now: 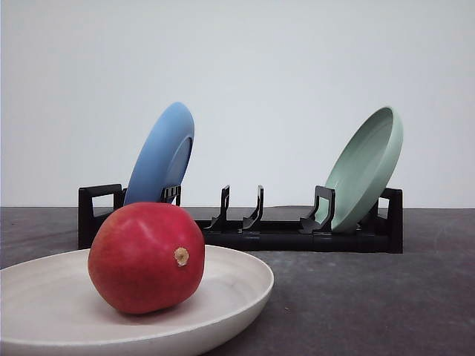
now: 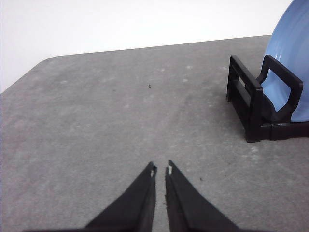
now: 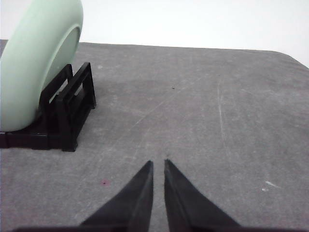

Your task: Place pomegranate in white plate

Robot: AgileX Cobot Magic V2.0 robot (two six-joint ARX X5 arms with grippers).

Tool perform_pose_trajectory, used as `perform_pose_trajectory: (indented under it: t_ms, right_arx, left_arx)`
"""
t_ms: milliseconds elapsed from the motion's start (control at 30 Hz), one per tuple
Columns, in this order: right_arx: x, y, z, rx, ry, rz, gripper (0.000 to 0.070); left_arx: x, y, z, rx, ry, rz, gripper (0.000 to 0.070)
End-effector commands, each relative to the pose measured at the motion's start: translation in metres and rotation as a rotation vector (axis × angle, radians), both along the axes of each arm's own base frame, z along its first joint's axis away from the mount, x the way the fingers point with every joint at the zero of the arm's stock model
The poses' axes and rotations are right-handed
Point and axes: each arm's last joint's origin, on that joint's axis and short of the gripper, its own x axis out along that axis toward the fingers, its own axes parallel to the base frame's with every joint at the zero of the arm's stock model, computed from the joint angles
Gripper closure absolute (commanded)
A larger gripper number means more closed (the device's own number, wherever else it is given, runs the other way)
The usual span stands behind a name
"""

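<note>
Front view: pomegranate (image 1: 146,257) rests inside the white plate (image 1: 230,297), slightly right of the plate's centre, stem nub facing the camera. Behind stands a black dish rack (image 1: 245,222) holding a blue plate (image 1: 159,157) and a pale green plate (image 1: 365,169).

Left wrist view: left gripper (image 2: 160,170) pressed nearly together, empty, over bare grey table (image 2: 120,111); blue plate's rack end nearby.

Right wrist view: right gripper (image 3: 158,163) likewise closed, empty, near the green plate's rack end.

Placement looks done; fruit's bearing from either gripper cannot be told, probably nearer the left.
</note>
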Motion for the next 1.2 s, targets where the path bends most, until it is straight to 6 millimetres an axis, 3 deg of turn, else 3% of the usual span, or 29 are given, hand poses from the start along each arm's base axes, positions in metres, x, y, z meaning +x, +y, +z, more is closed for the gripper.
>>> perform_pose_trajectory:
  t_ms: [0, 1167]
  right_arx:
    - [0.0002, -0.0003, -0.0003, 0.000, -0.008, -0.004, 0.0663]
    - [0.0002, -0.0003, -0.0003, 0.000, -0.008, -0.004, 0.0663]
  left_arx:
    - [0.0004, 0.0001, -0.0036, 0.000, 0.009, 0.002, 0.0677]
    - [0.0004, 0.0001, -0.0036, 0.001, 0.009, 0.002, 0.0677]
